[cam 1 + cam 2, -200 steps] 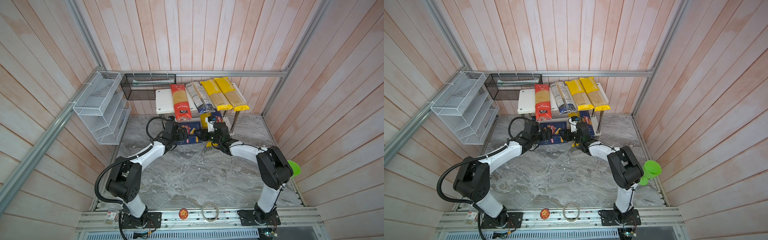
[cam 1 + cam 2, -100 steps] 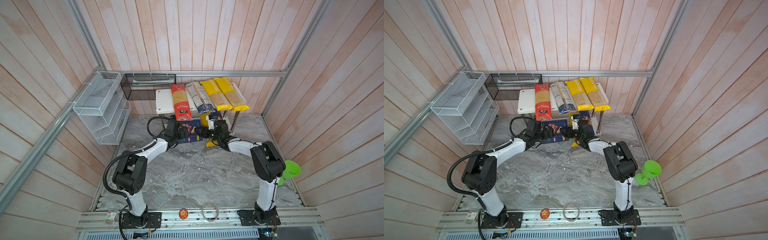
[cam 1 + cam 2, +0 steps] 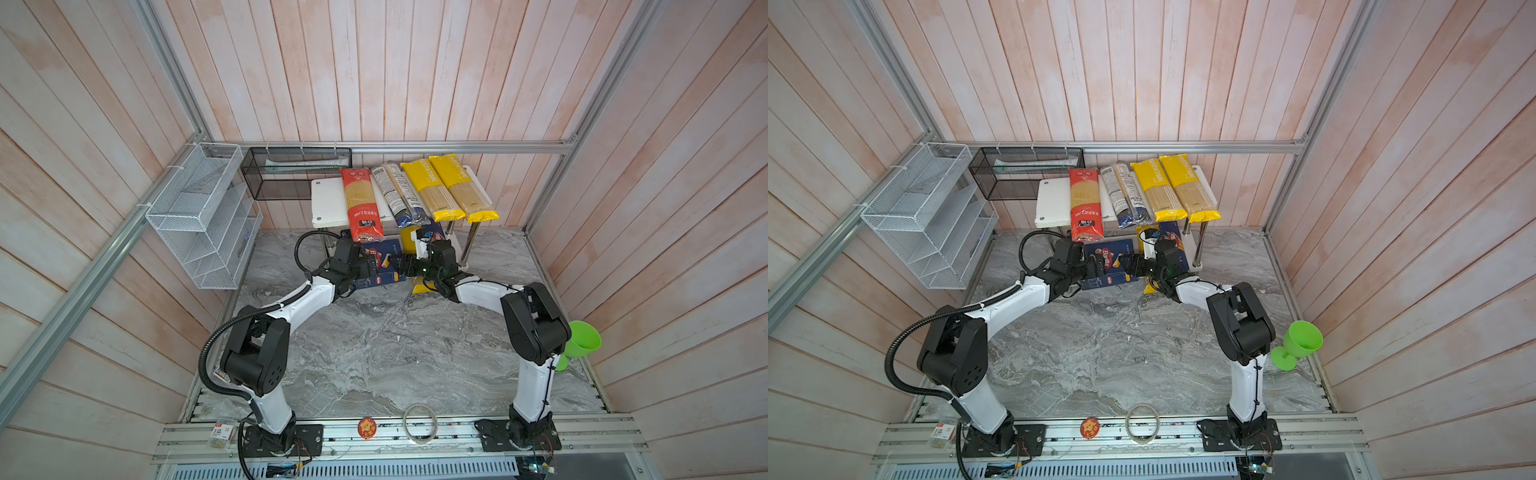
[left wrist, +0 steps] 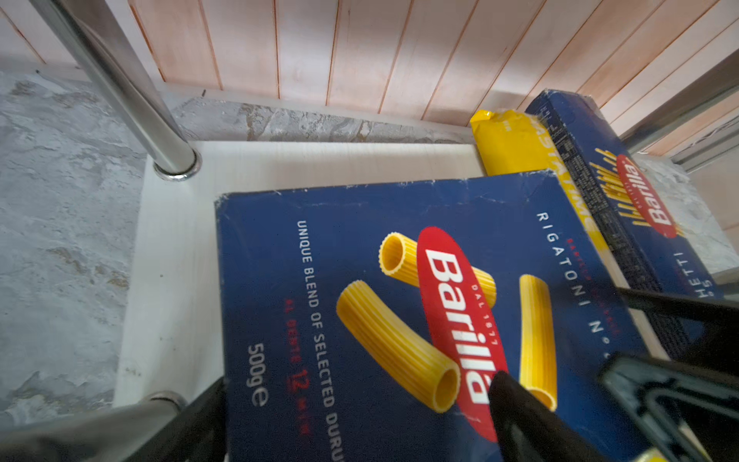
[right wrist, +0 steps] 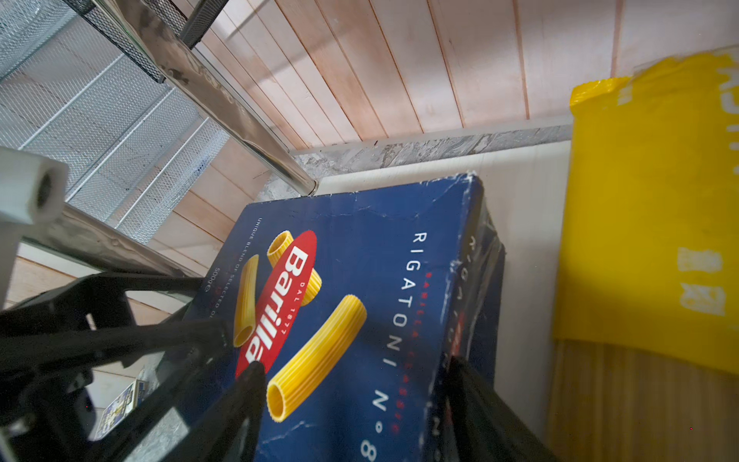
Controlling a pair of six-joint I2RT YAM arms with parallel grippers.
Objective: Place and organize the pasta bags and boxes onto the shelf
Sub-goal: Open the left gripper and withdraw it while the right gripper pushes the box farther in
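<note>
The wide blue rigatoni box lies flat on the shelf's lower board, with its near end sticking out. My left gripper is open over it, one finger on the printed face and one at its edge. My right gripper stands open with the box's other edge between its fingers. A yellow bag and the narrow spaghetti box lie beside it. On the top board rest a red bag, a clear bag and two yellow bags.
A chrome post stands close to the box's far corner. A white wire rack and a black mesh basket hang at the back left. A green goblet sits by the right arm's base. A tape ring lies on the front rail.
Both grippers are close to where they were, and the rigatoni box has hardly moved. The right gripper's fingers have spread wider.
</note>
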